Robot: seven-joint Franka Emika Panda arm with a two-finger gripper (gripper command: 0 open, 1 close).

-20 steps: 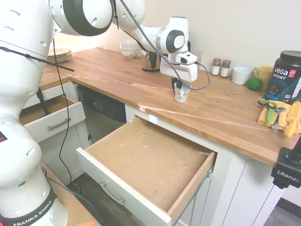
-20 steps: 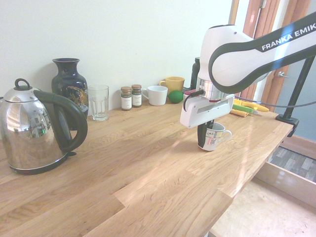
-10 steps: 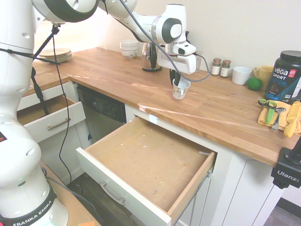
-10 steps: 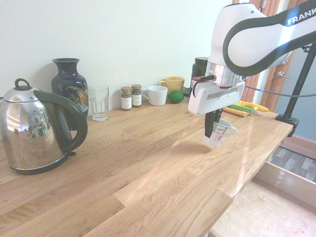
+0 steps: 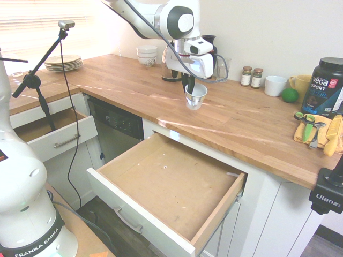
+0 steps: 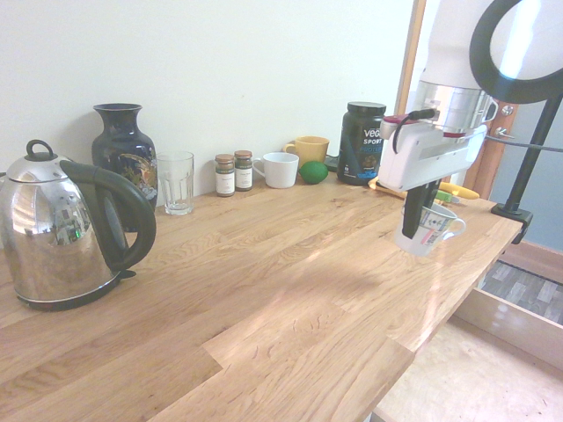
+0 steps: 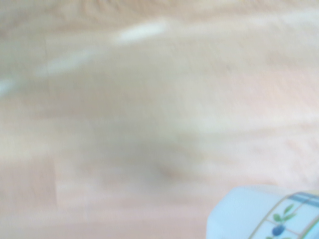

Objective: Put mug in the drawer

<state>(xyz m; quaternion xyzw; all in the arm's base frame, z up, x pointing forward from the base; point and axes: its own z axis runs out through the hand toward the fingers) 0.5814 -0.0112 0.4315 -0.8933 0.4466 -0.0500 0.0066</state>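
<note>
Holding the mug (image 5: 195, 97) clear of the bench (image 5: 252, 126), the gripper (image 5: 188, 88) points straight down with its fingers clamped on the mug's rim, one finger inside the cup and one outside; the mug hangs slightly tilted, above the middle of the benchtop and short of its front edge; second exterior view shows the same mug (image 6: 429, 230) with a handle and a small printed pattern, its base lifted off the wood with a shadow beneath; wrist view gives only blurred benchtop and a corner of the mug (image 7: 264, 214) with a blue-and-green motif. Drawer (image 5: 177, 184) stands pulled fully out below the front edge of the bench, bare wood floor exposed, nothing seen inside. Judged progress: pick-up and lift done; drawer already open; remaining are the carry out past the front edge, the descent into the drawer, and the release. Smaller drawer (image 5: 53, 134) toward the left end is also open and is not the target.
</note>
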